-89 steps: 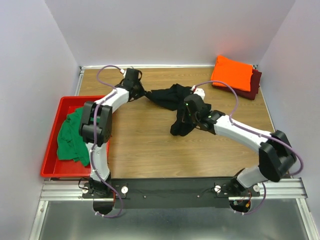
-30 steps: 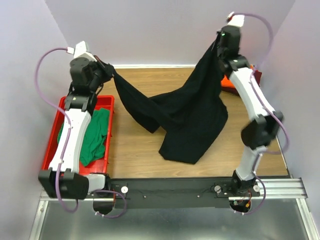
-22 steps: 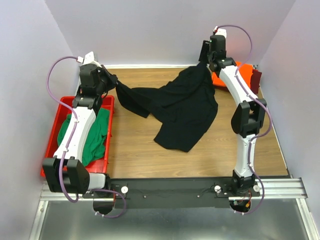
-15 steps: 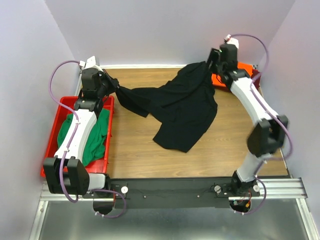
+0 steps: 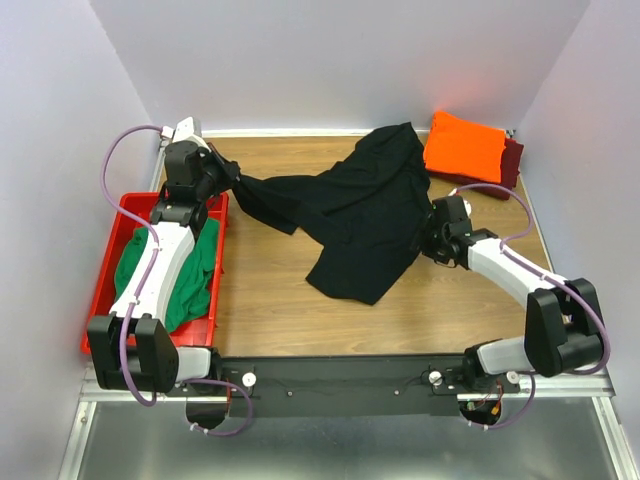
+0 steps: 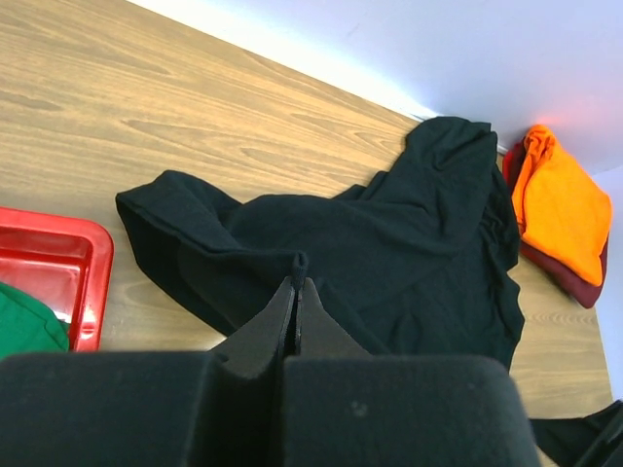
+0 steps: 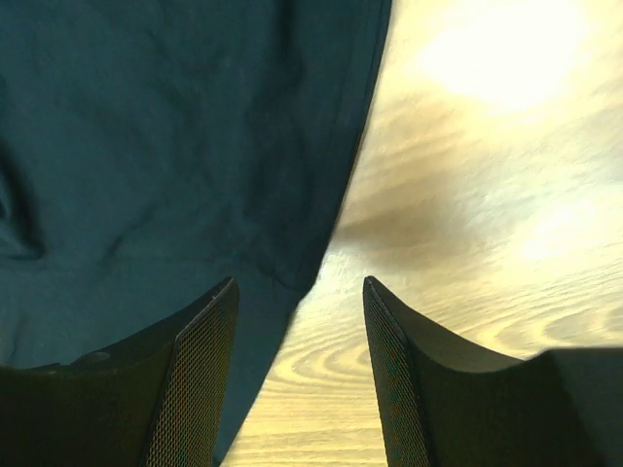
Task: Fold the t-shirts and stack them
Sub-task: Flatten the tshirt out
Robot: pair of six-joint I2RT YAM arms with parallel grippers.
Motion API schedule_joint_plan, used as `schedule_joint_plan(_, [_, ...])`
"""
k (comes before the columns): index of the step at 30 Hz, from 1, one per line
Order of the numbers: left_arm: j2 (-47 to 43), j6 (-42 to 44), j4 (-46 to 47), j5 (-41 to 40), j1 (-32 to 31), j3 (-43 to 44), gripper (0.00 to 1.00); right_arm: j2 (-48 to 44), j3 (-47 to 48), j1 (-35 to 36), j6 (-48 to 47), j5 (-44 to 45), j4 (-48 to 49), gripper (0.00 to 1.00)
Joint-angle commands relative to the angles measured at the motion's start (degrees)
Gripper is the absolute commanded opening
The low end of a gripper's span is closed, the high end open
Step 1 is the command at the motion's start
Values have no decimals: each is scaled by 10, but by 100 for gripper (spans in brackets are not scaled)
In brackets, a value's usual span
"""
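Observation:
A black t-shirt [image 5: 350,215] lies spread and rumpled across the middle of the table. My left gripper [image 5: 232,178] is shut on its left corner, and in the left wrist view a pinch of black cloth [image 6: 299,265] pokes up between the tips of that gripper [image 6: 296,284]. My right gripper [image 5: 428,240] is low at the shirt's right edge, open and holding nothing. In the right wrist view the black t-shirt [image 7: 175,136] edge runs between the right gripper's [image 7: 301,284] spread fingers. An orange t-shirt [image 5: 464,146] lies folded on a maroon t-shirt [image 5: 510,165] at the back right. A green t-shirt [image 5: 190,270] fills the red tray.
The red tray [image 5: 118,228] sits at the table's left edge beside my left arm. Purple walls close in the back and both sides. Bare wood shows in front of the black shirt and at the right, near my right arm.
My right gripper let go of the black shirt and came down from high at the back to the table by the shirt's right edge. The shirt dropped onto the table. My left gripper rose.

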Motion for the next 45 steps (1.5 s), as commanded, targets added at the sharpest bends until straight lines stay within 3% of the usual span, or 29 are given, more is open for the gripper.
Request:
schedule_joint_plan(1, [-10,6,19,17,1,-9,0,-9,-29,19,35,-18,46,61])
schedule_joint_plan(11, [-9,7,19,15,1,-12,0,66,-24,58,56,6,81,57])
schedule_joint_plan(21, [-8,7,19,16,1,-13,0,47,-51,68,60,40,81,57])
schedule_joint_plan(24, [-7,6,19,19,1,-13,0,64,-51,69,59,30,80,49])
schedule_joint_plan(39, [4,6,19,19,-3,-17,0,93,-55,84,55,71,75,48])
schedule_joint_plan(41, [6,5,20,20,-4,-16,0,98,-52,86,52,71,76,42])
schedule_joint_plan(44, [6,5,19,17,-6,-17,0,97,-47,86,46,78,73,25])
schedule_joint_plan(45, [6,6,19,17,-7,-16,0,96,-44,86,42,82,67,15])
